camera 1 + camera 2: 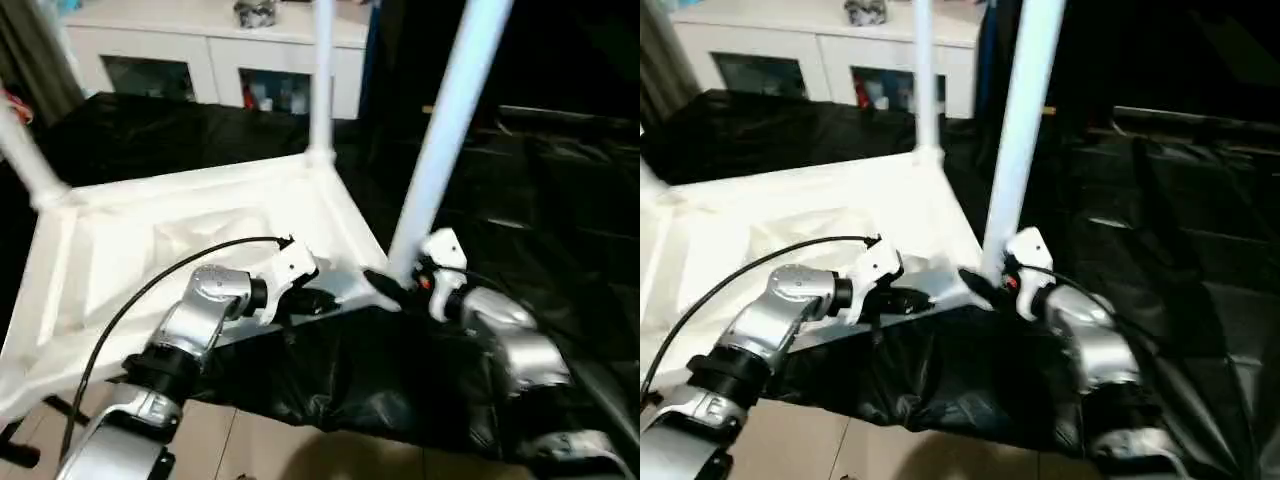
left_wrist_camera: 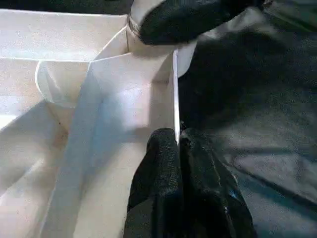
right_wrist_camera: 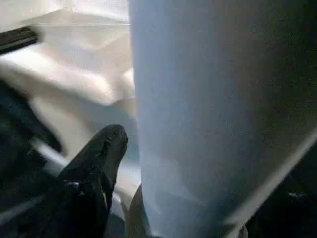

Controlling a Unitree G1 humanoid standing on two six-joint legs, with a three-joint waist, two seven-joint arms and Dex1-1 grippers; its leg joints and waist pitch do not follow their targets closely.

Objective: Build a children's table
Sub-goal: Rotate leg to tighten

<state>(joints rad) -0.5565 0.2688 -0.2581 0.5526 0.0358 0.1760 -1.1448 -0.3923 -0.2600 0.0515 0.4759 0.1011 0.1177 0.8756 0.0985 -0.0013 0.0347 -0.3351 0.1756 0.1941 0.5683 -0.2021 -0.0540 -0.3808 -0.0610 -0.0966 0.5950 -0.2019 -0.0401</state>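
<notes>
The children's table [image 1: 180, 250] lies upside down on the black-covered bench [image 1: 540, 230], its ribbed underside facing up and its near edge close to the bench's front edge. Three white legs rise from its corners: one at the far left [image 1: 25, 155], one at the far right corner [image 1: 322, 75], and one at the near right corner [image 1: 445, 130], which leans a little to the right as it goes up. The left gripper [image 2: 177, 148] sits at the near rim of the tabletop, to the left of the near right corner; in the left wrist view its jaws are closed on the thin upright rim, one finger on each side of it. The right gripper [image 1: 395, 285] is at the foot of the near right leg, where the leg meets its corner socket. In the right wrist view one black finger [image 3: 96, 163] lies just beside the tube; the other finger is hidden behind the leg, so whether the jaws clamp the leg or stand apart around it cannot be told. Behind the bench stands a white cabinet [image 1: 210, 50] with glass doors.
</notes>
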